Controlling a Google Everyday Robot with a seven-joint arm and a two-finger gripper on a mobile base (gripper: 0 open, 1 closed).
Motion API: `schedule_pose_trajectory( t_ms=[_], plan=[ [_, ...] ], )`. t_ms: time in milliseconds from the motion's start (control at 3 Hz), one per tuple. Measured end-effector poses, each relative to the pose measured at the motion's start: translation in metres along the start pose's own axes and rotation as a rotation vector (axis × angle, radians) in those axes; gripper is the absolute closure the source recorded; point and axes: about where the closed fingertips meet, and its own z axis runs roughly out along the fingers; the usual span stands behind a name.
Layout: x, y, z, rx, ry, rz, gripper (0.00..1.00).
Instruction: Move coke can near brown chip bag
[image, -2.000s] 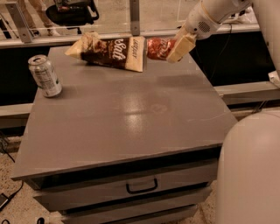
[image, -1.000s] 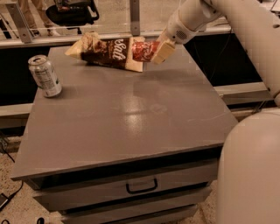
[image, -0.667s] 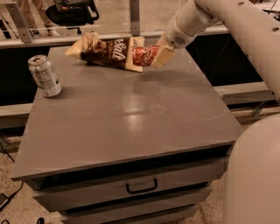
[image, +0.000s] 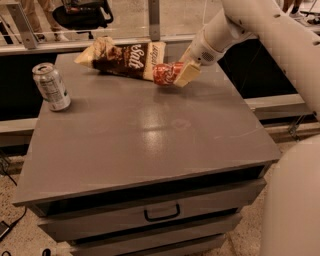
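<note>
The red coke can (image: 165, 73) lies on its side at the far part of the grey cabinet top, touching the right end of the brown chip bag (image: 125, 57). The bag is crinkled, dark brown and cream with white "Salt" lettering, and lies along the back edge. My gripper (image: 182, 74) reaches in from the upper right on the white arm. Its cream fingers (image: 186, 75) are around the can's right end, low over the surface.
A silver-grey can (image: 51, 86) stands upright near the left edge of the cabinet top (image: 150, 130). A drawer with a dark handle (image: 162, 214) is at the front. My white base (image: 295, 200) fills the lower right. A railing and window run behind.
My gripper has carried the coke can left and down from just right of the chip bag to its right end. The silver-grey can has not moved.
</note>
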Motion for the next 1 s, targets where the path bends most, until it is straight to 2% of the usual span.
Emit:
schedule_pose_trajectory(
  t_ms=[333, 667, 1000],
  plan=[
    [-0.0018, 0.0082, -0.0007, -0.025, -0.037, -0.004, 0.11],
    [-0.0021, 0.0088, 0.0023, -0.028, -0.036, -0.004, 0.0],
    [-0.0021, 0.0088, 0.0024, -0.029, -0.036, -0.004, 0.0]
  ],
)
